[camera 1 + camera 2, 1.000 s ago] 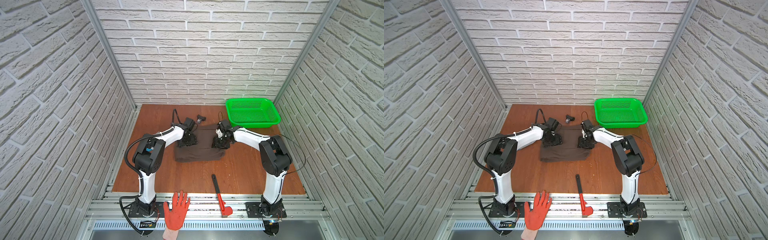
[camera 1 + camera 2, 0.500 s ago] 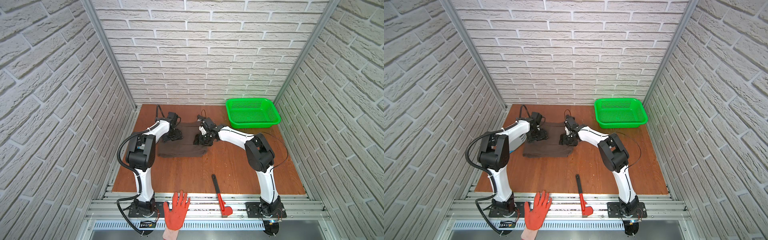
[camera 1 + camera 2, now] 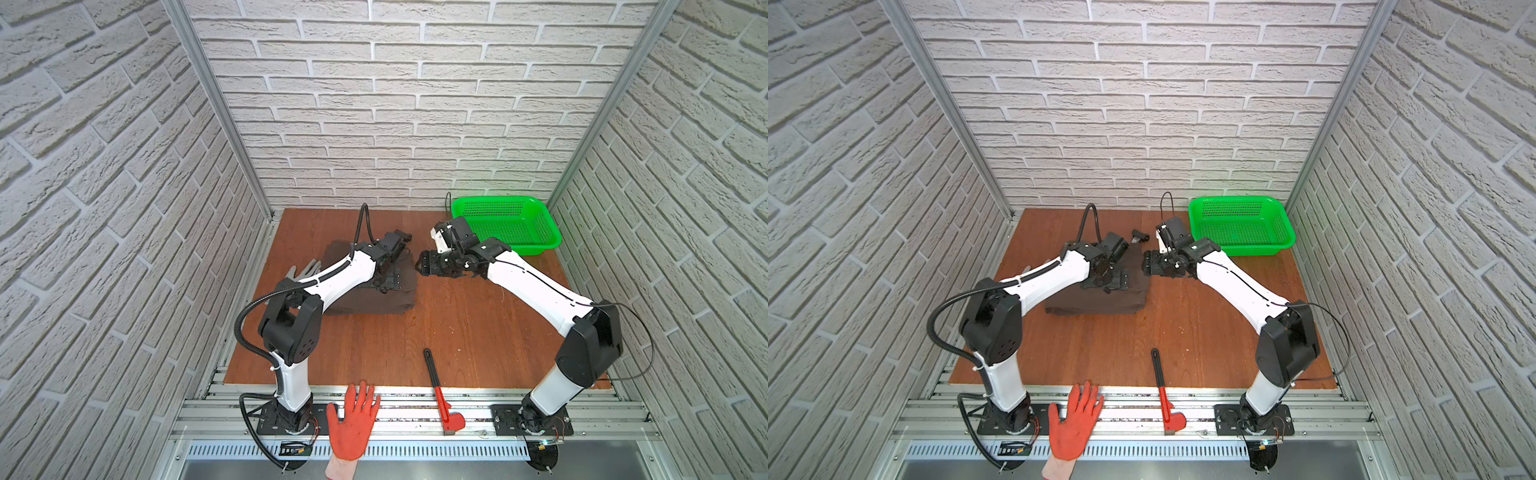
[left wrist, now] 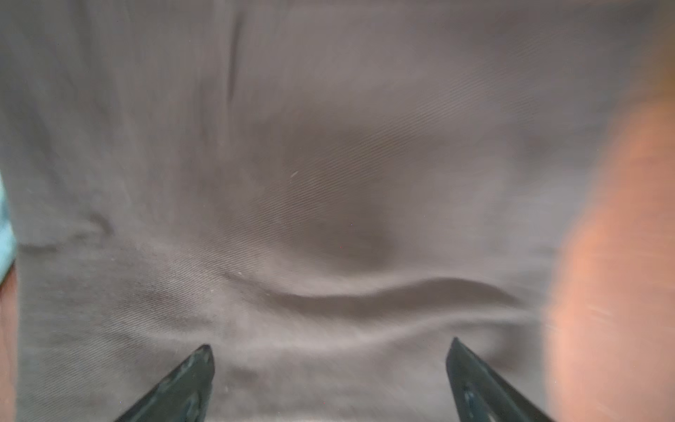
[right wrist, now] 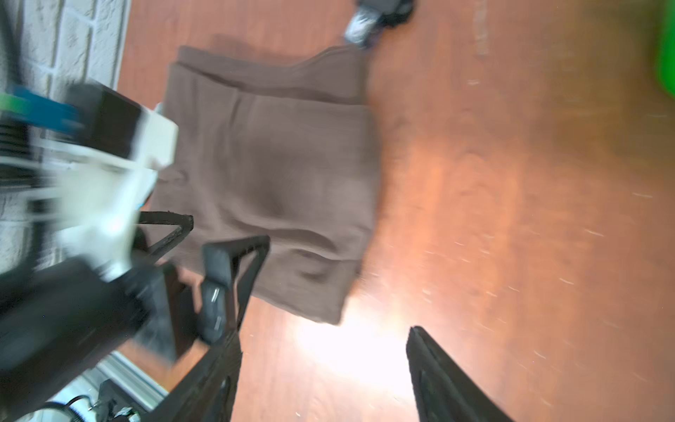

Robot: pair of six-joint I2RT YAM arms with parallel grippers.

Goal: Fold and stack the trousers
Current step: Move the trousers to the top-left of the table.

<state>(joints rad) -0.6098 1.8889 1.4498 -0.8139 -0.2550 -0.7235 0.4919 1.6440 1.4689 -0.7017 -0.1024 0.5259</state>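
Top views both show us a wooden bench (image 3: 457,332) with the brown trousers (image 3: 374,301) folded into a compact, roughly square bundle toward its rear left. We see the left claw (image 4: 330,347) spread wide straight above the cloth, holding nothing. We see the right claw (image 5: 325,334) spread too and empty, over bare wood just beside the bundle's right edge. We judge the left claw nearer, so any next touch would drop straight down from it.

Robot lab cell, white brick-pattern wall panels (image 3: 415,104), aluminium corner posts (image 3: 216,108), wooden tabletop (image 3: 478,332), two arms (image 3: 528,282) bolted to slotted rail (image 3: 399,409)
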